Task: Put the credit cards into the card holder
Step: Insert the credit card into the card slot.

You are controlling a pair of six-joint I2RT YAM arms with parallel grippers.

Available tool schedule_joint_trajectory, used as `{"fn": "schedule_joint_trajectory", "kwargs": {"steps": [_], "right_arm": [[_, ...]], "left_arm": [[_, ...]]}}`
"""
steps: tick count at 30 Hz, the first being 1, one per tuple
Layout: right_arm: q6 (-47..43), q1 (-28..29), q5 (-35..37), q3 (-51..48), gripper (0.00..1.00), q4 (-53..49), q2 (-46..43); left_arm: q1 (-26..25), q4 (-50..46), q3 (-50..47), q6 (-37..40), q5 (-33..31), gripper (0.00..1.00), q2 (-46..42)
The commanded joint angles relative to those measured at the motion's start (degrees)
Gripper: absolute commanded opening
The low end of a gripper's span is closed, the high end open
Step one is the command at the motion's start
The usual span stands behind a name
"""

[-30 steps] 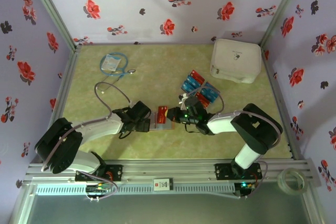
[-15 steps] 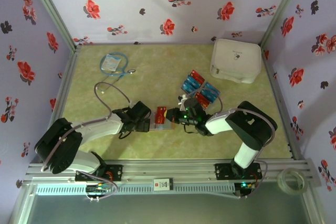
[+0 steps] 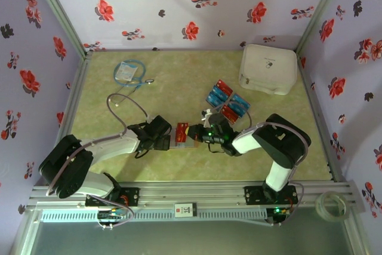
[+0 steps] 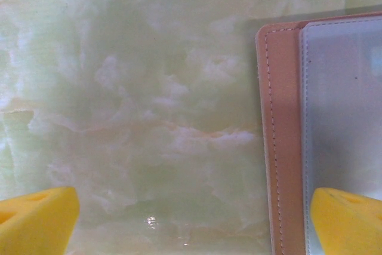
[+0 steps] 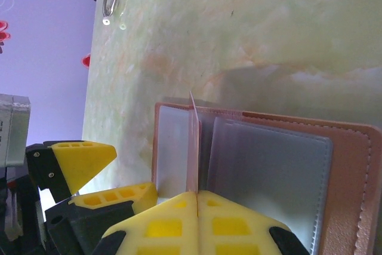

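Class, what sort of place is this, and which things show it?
Likely a robot test booth: arms bolted to a metal rail, a green tabletop walled by flowered panels, credit cards laid out.

My left arm [image 3: 110, 144] and right arm [image 3: 253, 140]: white tubes, chunky black joints. Yellow blocky fingers [image 5: 230, 228]. Grey cable [image 3: 132, 99] loops off the left one toward 12 o'clock. Tiny green light [image 3: 210, 134] too.
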Motion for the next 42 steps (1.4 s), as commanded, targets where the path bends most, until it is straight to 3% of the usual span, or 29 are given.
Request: {"fn": "schedule_joint_trajectory", "kwargs": {"steps": [1,42], "right_arm": [[0.66,0.69,-0.98,-0.93,0.0,2.14,1.28],[1.08,0.97,-4.31,-0.5,0.0,-0.1,5.17]], "left_arm": [[-0.45,-1.15,-0.98,-1.0,-1.63,1.0,-0.99],[-0.63,-1.0,-1.03,-0.95,-1.89,1.0,-1.25]]}}
